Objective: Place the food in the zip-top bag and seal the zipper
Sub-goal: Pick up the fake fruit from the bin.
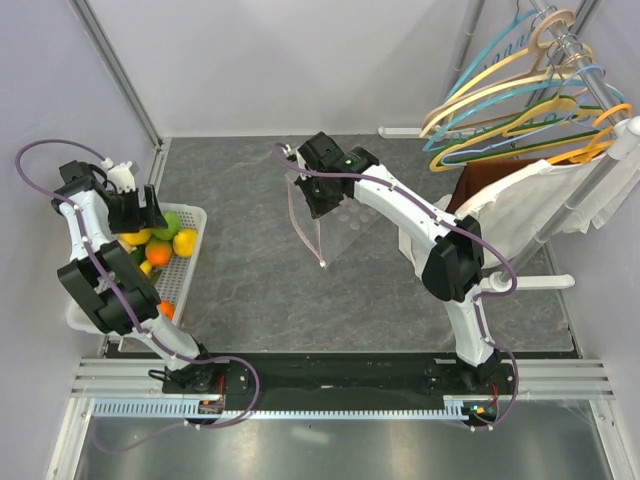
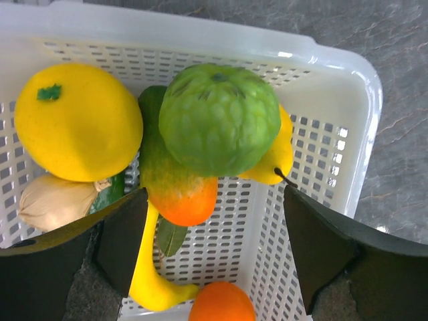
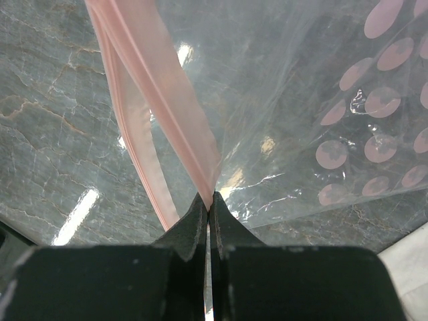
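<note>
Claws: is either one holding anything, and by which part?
Right claw is shut on the bag, pinching its pink zipper strip. Left claw is open over the fruit, holding nothing.

Bare grey table point(image 1: 250, 300) lies open between the arms, except mid-table where the zip-top bag point(image 1: 345, 222) hangs. At left, piled food point(image 2: 219, 118) fills the white basket point(image 2: 334, 80) under the left gripper's point(image 2: 212, 200) spread fingers. Hangers point(image 1: 520, 100) crowd the far right

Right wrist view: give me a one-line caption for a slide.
The right jaws clamp shut on the pink zipper of the clear dotted zip-top bag, held open over the grey marbled table.
</note>
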Available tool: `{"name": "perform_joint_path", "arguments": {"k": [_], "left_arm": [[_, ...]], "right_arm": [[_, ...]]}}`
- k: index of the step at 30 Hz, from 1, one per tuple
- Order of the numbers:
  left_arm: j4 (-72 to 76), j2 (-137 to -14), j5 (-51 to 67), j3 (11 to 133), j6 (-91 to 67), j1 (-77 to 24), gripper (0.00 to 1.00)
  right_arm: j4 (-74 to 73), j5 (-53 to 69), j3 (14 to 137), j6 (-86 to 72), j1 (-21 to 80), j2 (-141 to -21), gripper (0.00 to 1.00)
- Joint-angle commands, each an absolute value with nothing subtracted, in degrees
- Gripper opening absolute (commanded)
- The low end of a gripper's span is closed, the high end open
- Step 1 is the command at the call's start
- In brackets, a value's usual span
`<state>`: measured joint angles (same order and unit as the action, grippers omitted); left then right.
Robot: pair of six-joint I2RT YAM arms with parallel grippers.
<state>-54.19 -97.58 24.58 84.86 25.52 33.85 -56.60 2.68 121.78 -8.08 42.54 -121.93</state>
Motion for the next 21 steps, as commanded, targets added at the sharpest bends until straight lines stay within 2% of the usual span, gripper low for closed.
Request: {"name": "perform_joint_path", "arguments": {"k": [1, 13, 21], "left_arm": [[-50.9, -98.3, 29.4, 87.3, 23.6, 34.2, 0.87], [-48.9, -103.7, 30.0, 88.2, 22.1, 33.1, 0.89], [-46.3, -106.5, 29.9, 88.0, 20.4, 32.1, 0.82]], "right_arm": [[-55.7, 1.8, 122.1, -7.5, 42.9, -120.7, 0.00], [-55.8, 2.7, 122.9, -7.8, 42.9, -121.0, 0.00], [-55.8, 2.4, 122.7, -7.6, 42.9, -121.1, 0.00]]}}
